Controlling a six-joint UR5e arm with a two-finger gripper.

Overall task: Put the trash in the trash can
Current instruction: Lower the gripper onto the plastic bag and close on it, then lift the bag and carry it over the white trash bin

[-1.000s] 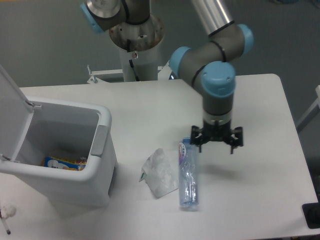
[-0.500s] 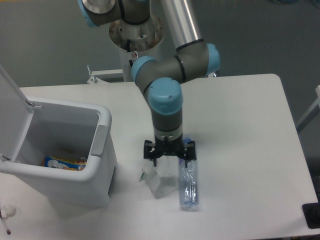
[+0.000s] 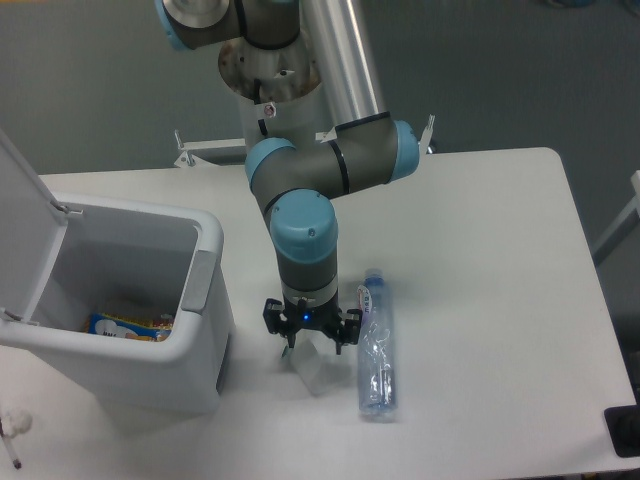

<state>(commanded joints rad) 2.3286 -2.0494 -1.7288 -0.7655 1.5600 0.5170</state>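
On the white bench (image 3: 480,230), a crumpled translucent-white wrapper (image 3: 318,367) lies near the front edge, its upper part hidden beneath the gripper (image 3: 310,327), which points straight down over it. Its black fingers (image 3: 272,316) stand spread apart to either side of the wrapper's top, gripping nothing; whether they touch the wrapper cannot be told. Just to the right, close beside the wrapper, a crushed clear plastic bottle (image 3: 376,350) lies flat, its bluish cap end pointing toward the back of the bench. To the left of both items stands the trash can (image 3: 205,340), a white rectangular bin with rounded corners and a grey front tab (image 3: 197,281), its white flip lid (image 3: 22,215) swung up and open at the far left. Inside, on the bin's floor, a blue and yellow packet (image 3: 125,326) is visible. The grey arm (image 3: 330,175) with light blue joint caps reaches down from its pedestal (image 3: 275,90) behind the bench.
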